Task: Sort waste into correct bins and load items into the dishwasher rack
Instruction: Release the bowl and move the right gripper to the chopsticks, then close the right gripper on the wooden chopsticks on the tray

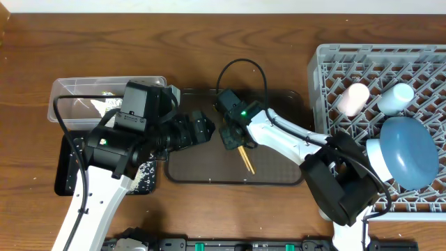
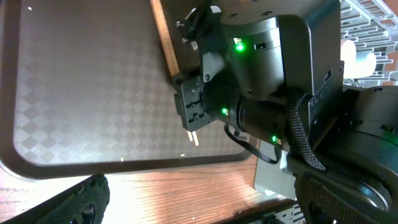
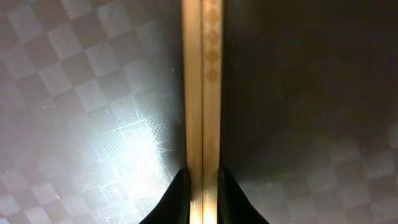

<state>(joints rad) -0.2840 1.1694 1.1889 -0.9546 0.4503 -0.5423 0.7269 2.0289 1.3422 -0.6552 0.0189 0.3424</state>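
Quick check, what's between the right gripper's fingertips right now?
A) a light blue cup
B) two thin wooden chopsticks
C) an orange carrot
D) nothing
B: in the right wrist view the two thin wooden chopsticks run side by side, pinched between the fingertips of the right gripper, with the dark brown serving tray behind them.

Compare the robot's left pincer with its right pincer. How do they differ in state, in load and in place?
1. The left pincer stands wide open, while the right pincer is closed.
2. The left pincer holds nothing, whereas the right pincer clamps the two wooden chopsticks, pressed side by side.
3. The left pincer sits near the left end of the dark brown serving tray, the right pincer nearer its middle.
Shared: both are over that tray.
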